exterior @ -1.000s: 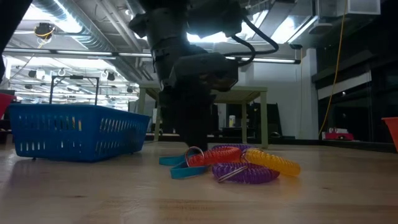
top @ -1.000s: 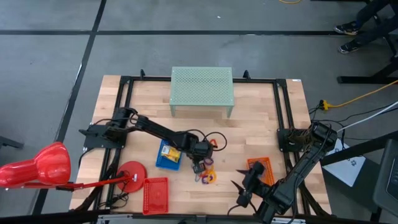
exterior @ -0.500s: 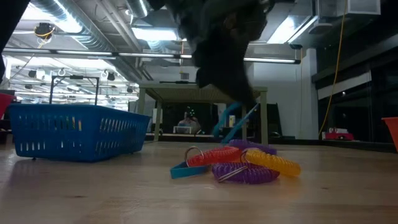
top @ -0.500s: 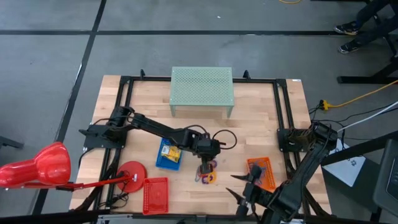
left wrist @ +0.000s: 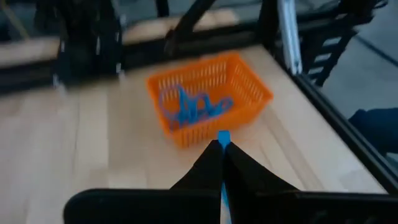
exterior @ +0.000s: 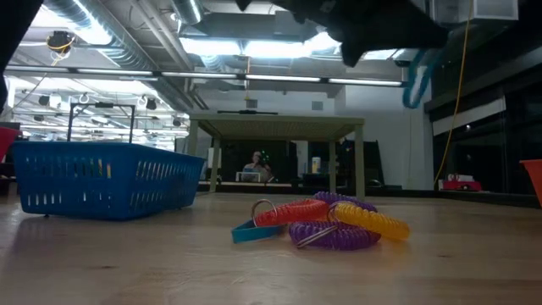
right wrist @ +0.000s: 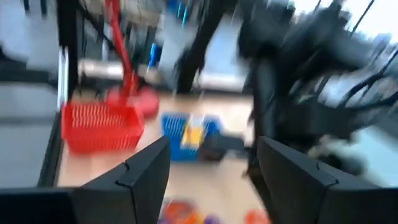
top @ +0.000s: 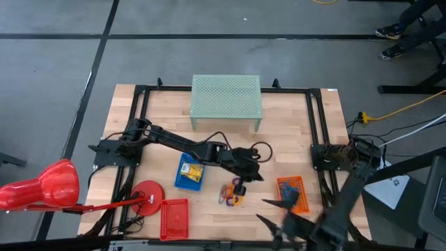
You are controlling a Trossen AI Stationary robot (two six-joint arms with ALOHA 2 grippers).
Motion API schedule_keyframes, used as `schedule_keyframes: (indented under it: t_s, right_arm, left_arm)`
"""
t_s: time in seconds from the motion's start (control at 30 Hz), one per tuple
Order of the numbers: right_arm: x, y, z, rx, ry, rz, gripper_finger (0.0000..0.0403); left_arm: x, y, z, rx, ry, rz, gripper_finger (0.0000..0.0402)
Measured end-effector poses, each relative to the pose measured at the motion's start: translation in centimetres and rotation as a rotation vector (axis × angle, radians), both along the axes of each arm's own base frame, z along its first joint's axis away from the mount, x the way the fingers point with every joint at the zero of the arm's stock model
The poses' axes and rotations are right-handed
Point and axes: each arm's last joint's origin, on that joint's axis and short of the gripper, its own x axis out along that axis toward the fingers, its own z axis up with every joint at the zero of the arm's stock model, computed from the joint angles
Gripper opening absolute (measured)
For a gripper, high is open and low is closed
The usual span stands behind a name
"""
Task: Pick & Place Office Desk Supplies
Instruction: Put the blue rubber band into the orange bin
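Observation:
My left gripper point(top: 251, 174) is raised over the table's middle, shut on a thin blue loop point(exterior: 414, 78). It points toward the orange tray point(left wrist: 208, 99), which holds more blue loops. Below it, a pile of red, yellow, purple and blue coiled loops point(exterior: 326, 222) lies on the wood, also visible from above as the pile point(top: 231, 195). My right gripper point(right wrist: 214, 174) stands open with nothing between its fingers, near the table's front edge beside the orange tray point(top: 293, 192). My left gripper pinches the blue loop between its two shut fingers; a short piece of the loop point(left wrist: 222, 138) sticks out past the fingertips. The fingers slant down toward the table's right side. The rest of the loop point(exterior: 414, 85) hangs below the gripper, clear of the table.
A blue tray point(top: 188, 173) with a yellow-and-white packet sits left of the pile. A red tray point(top: 174, 217) and a red lamp's base point(top: 148, 193) stand at the front left. A pale green mesh stand point(top: 226, 101) stands at the back. A black frame point(top: 317, 125) runs around the table.
My left gripper, shut throughout, has risen from the pile with the blue loop and swung toward the table's right, tipping from pointing down to nearly level. The loop has come clear of the pile, which stays on the table. My right gripper has risen, staying open.

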Motion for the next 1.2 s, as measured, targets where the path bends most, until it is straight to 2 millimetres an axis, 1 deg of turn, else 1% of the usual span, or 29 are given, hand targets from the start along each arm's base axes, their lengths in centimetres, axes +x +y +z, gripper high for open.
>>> schedule_keyframes:
  t_s: [0.07, 0.13, 0.23, 0.33, 0.43, 0.57, 0.7, 0.8, 0.9, 0.97, 1.13, 1.2]
  right_arm:
    - [-2.6, 1.0, 0.2, -0.079, -0.106, 0.014, 0.0242]
    - [-5.9, 1.6, 0.3, -0.11, -0.18, 0.068, 0.0242]
    - [-9.9, 0.9, 0.5, -0.05, -0.21, 0.163, 0.0242]
    - [-11.4, 0.1, 0.7, -0.026, -0.221, 0.198, 0.0242]
    - [-11.6, 0.0, 0.6, -0.021, -0.219, 0.203, 0.0242]
    - [-11.6, -0.3, -0.1, 0.003, -0.226, 0.198, 0.0242]
    - [-10.8, -0.4, -0.1, 0.048, -0.241, 0.168, 0.0242]
    - [-9.3, -0.7, -0.2, 0.089, -0.258, 0.117, 0.0242]
    - [-7.2, -0.9, -0.3, 0.125, -0.278, 0.049, 0.0242]
    - [-6.1, -0.8, -0.4, 0.122, -0.279, 0.021, 0.0242]
    - [-4.7, 0.0, -0.4, 0.118, -0.235, -0.004, 0.0242]
    - [-3.9, 0.5, 0.1, 0.112, -0.228, -0.01, 0.0242]
  left_arm:
    - [0.6, 0.4, -0.1, -0.002, -0.051, -0.019, 0.0002]
    - [1.0, 0.8, -0.7, -0.004, -0.065, -0.044, 0.0002]
    - [1.9, 1.7, -1.8, -0.021, -0.094, -0.063, 0.0002]
    - [3.0, 2.5, -3.3, -0.061, -0.115, -0.108, 0.0002]
    - [4.5, 2.9, -4.0, -0.086, -0.118, -0.131, 0.0002]
    - [6.6, 2.8, -3.3, -0.071, -0.159, -0.147, 0.0002]
    - [8.1, 2.5, -2.6, -0.032, -0.142, -0.181, 0.0002]
    - [8.7, 2.3, -1.9, -0.032, -0.149, -0.21, 0.0002]
    - [8.8, 2.3, -1.8, -0.036, -0.155, -0.222, 0.0002]
    - [8.8, 2.3, -1.9, -0.036, -0.146, -0.221, 0.0002]
    - [8.7, 2.4, -2.1, -0.036, -0.128, -0.22, 0.0002]
    - [8.7, 2.3, -2.1, -0.037, -0.124, -0.226, 0.0002]
